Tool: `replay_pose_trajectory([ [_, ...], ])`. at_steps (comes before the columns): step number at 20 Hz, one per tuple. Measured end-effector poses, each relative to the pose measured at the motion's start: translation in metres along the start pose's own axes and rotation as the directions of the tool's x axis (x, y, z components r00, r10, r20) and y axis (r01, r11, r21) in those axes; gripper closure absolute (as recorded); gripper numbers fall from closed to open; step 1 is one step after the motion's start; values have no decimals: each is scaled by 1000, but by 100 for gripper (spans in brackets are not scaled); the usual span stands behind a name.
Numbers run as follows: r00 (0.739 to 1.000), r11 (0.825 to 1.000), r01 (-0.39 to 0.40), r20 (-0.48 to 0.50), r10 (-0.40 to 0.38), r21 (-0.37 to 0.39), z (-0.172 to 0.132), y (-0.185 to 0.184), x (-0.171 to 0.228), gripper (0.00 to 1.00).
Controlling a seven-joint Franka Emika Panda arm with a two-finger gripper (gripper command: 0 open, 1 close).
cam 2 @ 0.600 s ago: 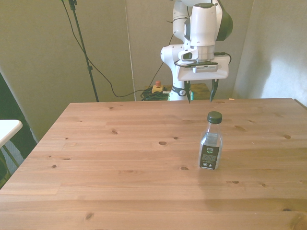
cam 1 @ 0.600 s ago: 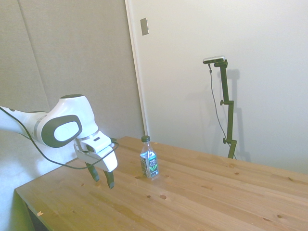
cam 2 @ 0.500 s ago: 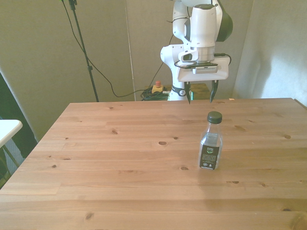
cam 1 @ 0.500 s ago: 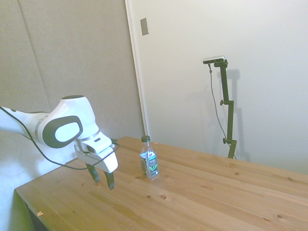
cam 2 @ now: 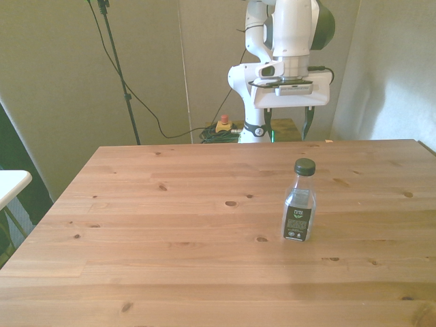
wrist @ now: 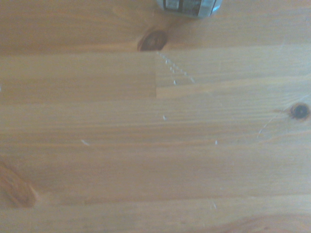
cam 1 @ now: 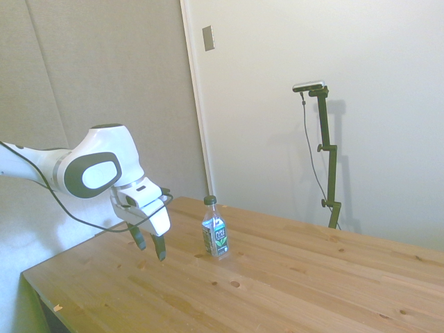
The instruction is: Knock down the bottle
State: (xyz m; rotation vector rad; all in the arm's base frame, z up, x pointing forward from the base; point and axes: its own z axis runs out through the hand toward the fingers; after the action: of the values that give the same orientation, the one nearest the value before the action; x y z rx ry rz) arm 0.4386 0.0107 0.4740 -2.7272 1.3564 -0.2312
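Bottle (cam 1: 215, 234): upright on table (cam 1: 291, 291), green cap on.
Gripper (cam 1: 150, 248): fingers spread, empty, above table, apart from bottle.
Wrist view: probably bottle base (wrist: 189, 7) at edge.

Bottle (cam 2: 299, 210): clear plastic, glossy label. Table (cam 2: 170, 225): knotty wood, smooth satin finish. Arm (cam 1: 97, 173): glossy white plastic shell.

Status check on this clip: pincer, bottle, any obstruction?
Pincer open, empty, above the table, short of the bottle. Bottle upright, untouched. Nothing between them.
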Motion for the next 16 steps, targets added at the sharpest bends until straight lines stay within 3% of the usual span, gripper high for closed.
replay_pose_trajectory([
  [5,996,996,-86,-19,87,14,-10,-41,22,100],
  [16,977,982,-185,-96,188,34,-6,-105,65,100],
])
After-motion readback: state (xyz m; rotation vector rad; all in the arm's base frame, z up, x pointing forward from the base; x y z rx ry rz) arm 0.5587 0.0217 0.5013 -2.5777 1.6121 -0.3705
